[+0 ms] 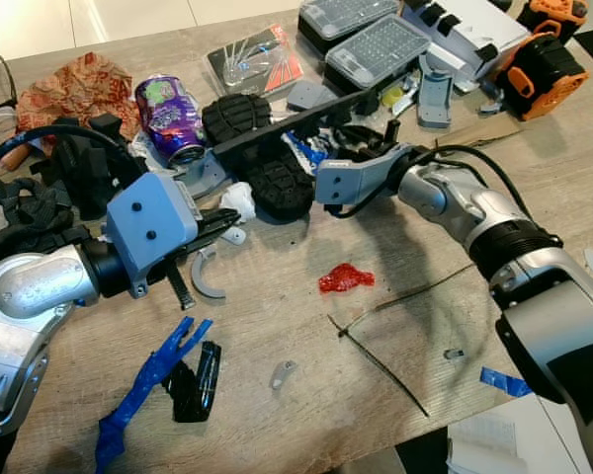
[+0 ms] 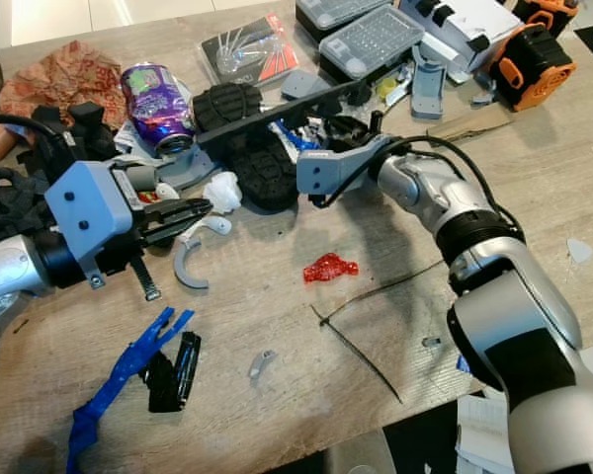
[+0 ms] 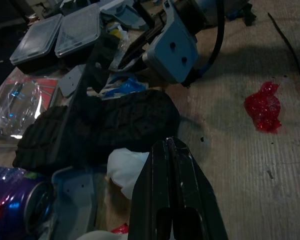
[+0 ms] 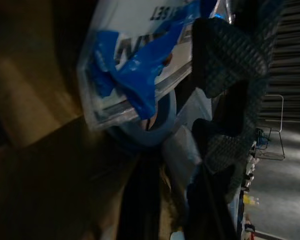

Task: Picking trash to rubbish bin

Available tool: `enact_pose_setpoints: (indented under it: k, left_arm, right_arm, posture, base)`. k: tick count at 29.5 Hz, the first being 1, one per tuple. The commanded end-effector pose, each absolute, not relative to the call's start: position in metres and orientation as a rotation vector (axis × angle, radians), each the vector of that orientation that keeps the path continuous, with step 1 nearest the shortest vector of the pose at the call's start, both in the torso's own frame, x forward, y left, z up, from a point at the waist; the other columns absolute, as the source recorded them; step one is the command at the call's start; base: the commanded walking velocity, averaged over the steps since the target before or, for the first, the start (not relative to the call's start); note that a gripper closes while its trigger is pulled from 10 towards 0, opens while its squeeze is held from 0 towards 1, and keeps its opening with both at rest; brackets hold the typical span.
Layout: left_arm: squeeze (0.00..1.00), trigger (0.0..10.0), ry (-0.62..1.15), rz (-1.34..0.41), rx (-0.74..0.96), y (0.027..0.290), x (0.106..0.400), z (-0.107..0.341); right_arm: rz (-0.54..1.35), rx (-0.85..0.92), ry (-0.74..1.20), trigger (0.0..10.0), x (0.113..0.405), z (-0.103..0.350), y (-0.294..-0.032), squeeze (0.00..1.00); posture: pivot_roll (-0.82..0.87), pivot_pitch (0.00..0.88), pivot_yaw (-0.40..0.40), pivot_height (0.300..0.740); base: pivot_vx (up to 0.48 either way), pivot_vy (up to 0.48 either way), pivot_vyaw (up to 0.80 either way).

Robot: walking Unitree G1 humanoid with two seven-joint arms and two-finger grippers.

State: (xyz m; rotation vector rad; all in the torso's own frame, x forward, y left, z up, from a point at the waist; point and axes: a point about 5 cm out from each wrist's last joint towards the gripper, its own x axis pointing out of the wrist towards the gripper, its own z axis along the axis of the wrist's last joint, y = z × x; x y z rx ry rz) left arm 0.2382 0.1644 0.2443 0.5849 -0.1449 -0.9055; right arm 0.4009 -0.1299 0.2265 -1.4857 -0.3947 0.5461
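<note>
Blue plastic scrap [image 1: 143, 390] lies nearest, at seven o'clock. Left gripper [image 1: 220, 225], fingers pressed together, points at white crumpled trash [image 1: 239, 199]. Right gripper [image 2: 348, 126] digs into the blue wrapper [image 4: 135, 75] at twelve o'clock; its fingers' spread I cannot tell.

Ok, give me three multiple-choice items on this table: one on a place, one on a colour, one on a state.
1. Where does the crushed can lie?
A. Beside the black tyre, on the robot's left
B. On the floor
C. Inside a clear case

2. What colour is the crumpled scrap on the bare wood in the middle of the table?
A. Green
B. Red
C. White

3. How are the left gripper fingers?
A. Spread wide
B. Clamped on the can
C. Shut, holding nothing

Answers: 1 A, the can lies next to the tyre; 2 B, the scrap is bright red; 3 C, the left wrist view shows the fingers pressed together.
</note>
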Motion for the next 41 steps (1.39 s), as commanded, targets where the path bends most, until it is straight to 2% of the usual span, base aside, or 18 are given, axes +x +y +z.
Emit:
enact_pose_setpoints:
  k: [1,8,10,11,13,19,24,25,28,30,31,32,33,34,35,36,37,41]
  left_arm:
    - [0.00,10.0,-0.132,-0.923,0.617,0.165,0.235,0.245]
    - [0.00,10.0,-0.143,-0.917,0.618,0.164,0.239,0.245]
    - [0.00,10.0,-0.152,-0.915,0.619,0.163,0.240,0.245]
    - [0.00,10.0,-0.152,-0.915,0.619,0.163,0.240,0.245]
    - [0.00,10.0,-0.180,-0.908,0.625,0.160,0.247,0.247]
    - [0.00,10.0,-0.203,-0.906,0.636,0.159,0.255,0.250]
    - [0.00,10.0,-0.221,-0.919,0.629,0.155,0.265,0.251]
    - [0.00,10.0,-0.229,-0.921,0.612,0.153,0.269,0.250]
    - [0.00,10.0,-0.235,-0.922,0.600,0.151,0.271,0.249]
    - [0.00,10.0,-0.254,-0.904,0.414,0.147,0.280,0.242]
    - [0.00,10.0,-0.254,-0.904,0.414,0.147,0.280,0.242]
    - [0.00,10.0,-0.265,-0.866,0.325,0.148,0.285,0.240]
    - [0.00,10.0,-0.261,-0.827,0.253,0.153,0.290,0.235]
    - [0.00,10.0,-0.256,-0.801,0.213,0.156,0.295,0.232]
    - [0.00,10.0,-0.251,-0.781,0.187,0.159,0.299,0.229]
    - [0.00,10.0,-0.240,-0.736,0.141,0.164,0.302,0.224]
    - [0.00,10.0,-0.228,-0.696,0.104,0.167,0.305,0.218]
    - [0.00,10.0,-0.175,-0.562,0.034,0.177,0.304,0.199]
  right_arm:
    - [0.586,-1.476,-0.385,0.0,0.399,0.222,-0.128,0.00]
    - [0.621,-1.295,-0.397,0.0,0.399,0.236,-0.124,0.00]
    - [0.678,-1.106,-0.387,0.0,0.398,0.247,-0.118,0.00]
    - [0.678,-1.106,-0.387,0.0,0.398,0.247,-0.118,0.00]
    - [0.841,-0.815,-0.376,0.0,0.393,0.267,-0.108,0.00]
    - [0.993,-0.620,-0.395,0.0,0.384,0.286,-0.101,0.00]
    - [1.111,-0.370,-0.419,0.0,0.377,0.306,-0.100,0.00]
    - [1.124,-0.321,-0.419,0.0,0.377,0.306,-0.099,0.00]
    - [1.133,-0.289,-0.420,0.0,0.377,0.306,-0.099,0.00]
    - [1.147,-0.114,-0.407,0.0,0.371,0.293,-0.097,0.00]
    - [1.147,-0.114,-0.407,0.0,0.371,0.293,-0.097,0.00]
    - [1.128,-0.052,-0.400,0.0,0.369,0.285,-0.097,0.00]
    - [1.086,0.002,-0.388,0.7,0.369,0.277,-0.099,0.00]
    - [1.059,0.035,-0.376,0.7,0.370,0.273,-0.101,0.00]
    - [1.036,0.057,-0.363,2.2,0.372,0.269,-0.103,0.00]
    - [1.002,0.061,-0.352,6.7,0.370,0.261,-0.107,0.00]
    - [0.969,0.082,-0.332,10.0,0.369,0.254,-0.111,0.00]
    - [0.803,0.224,-0.263,10.0,0.362,0.226,-0.125,0.00]
  posture:
    - [0.05,0.355,-0.007,0.740]
    - [0.05,0.335,-0.009,0.740]
    - [0.04,0.319,-0.010,0.740]
    - [0.04,0.319,-0.010,0.740]
    - [0.03,0.270,-0.013,0.740]
    - [0.02,0.218,-0.012,0.740]
    - [0.02,0.164,-0.013,0.740]
    - [0.02,0.126,-0.012,0.740]
    - [0.02,0.126,-0.012,0.740]
    - [0.02,0.000,-0.008,0.740]
    - [0.02,0.000,-0.008,0.740]
    - [0.02,0.000,-0.007,0.740]
    - [0.02,0.000,-0.004,0.740]
    - [0.02,0.000,-0.004,0.740]
    - [0.02,0.000,-0.006,0.740]
    - [0.02,0.000,-0.010,0.740]
    - [0.02,0.000,-0.018,0.740]
    - [0.01,0.000,-0.019,0.740]
  base:
    - [0.000,0.000,0.00]
    - [0.000,0.000,0.00]
    - [0.000,0.000,0.00]
    - [0.000,0.000,0.00]
    - [0.000,0.000,0.00]
    - [0.000,0.000,0.00]
    - [0.000,0.000,0.00]
    - [0.000,0.000,0.00]
    - [0.000,0.000,0.00]
    - [0.000,0.000,0.00]
    - [0.000,0.000,0.00]
    - [0.000,0.000,0.00]
    - [0.000,0.000,0.00]
    - [0.000,0.000,0.00]
    - [0.000,0.000,0.00]
    - [0.000,0.000,0.00]
    - [0.000,0.000,0.00]
    - [0.000,0.000,0.00]
